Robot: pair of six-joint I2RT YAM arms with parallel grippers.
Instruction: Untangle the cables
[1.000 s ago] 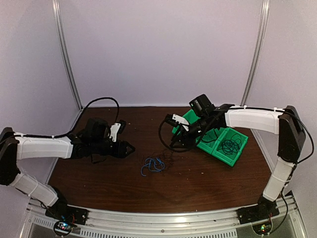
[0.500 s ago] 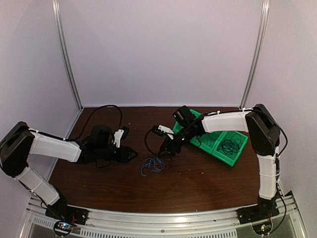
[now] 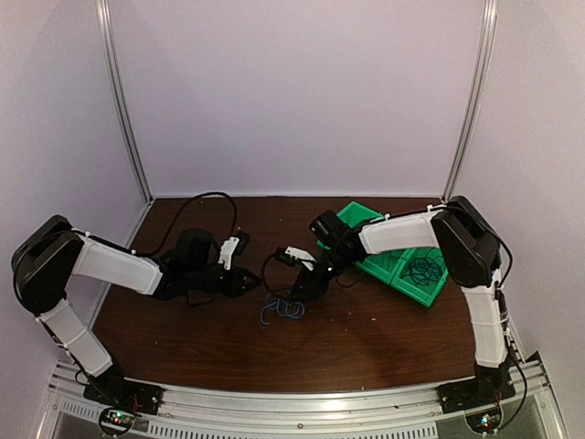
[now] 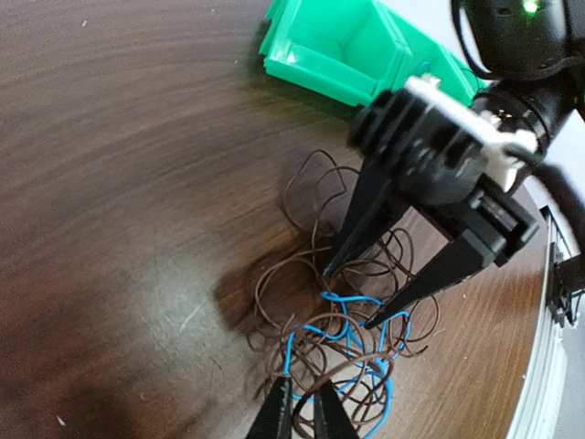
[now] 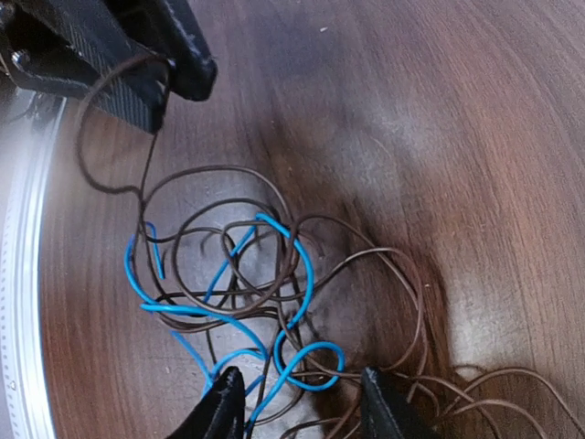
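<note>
The cables (image 3: 281,308) lie as one tangle of thin blue (image 5: 306,274) and brown (image 4: 302,274) loops on the dark wooden table (image 3: 366,338). My left gripper (image 4: 303,416) is at the tangle's left edge, fingers nearly together with a brown loop (image 4: 352,370) pinched between them. In the right wrist view that brown strand (image 5: 151,137) rises to the left gripper (image 5: 164,96). My right gripper (image 5: 302,407) stands open over the tangle, its fingertips either side of a small blue loop (image 5: 315,366). From above, the left gripper (image 3: 254,281) and right gripper (image 3: 306,285) face each other across the tangle.
A green bin (image 3: 393,265) with compartments stands at the right rear of the table, with a coil of dark wire (image 3: 425,268) in one. The same bin (image 4: 338,46) shows beyond the right gripper (image 4: 349,297). A metal rail (image 3: 292,402) runs along the near edge.
The right arm swung left from the green bin down to the tangle. The left gripper advanced right to the tangle and closed on a brown loop.
</note>
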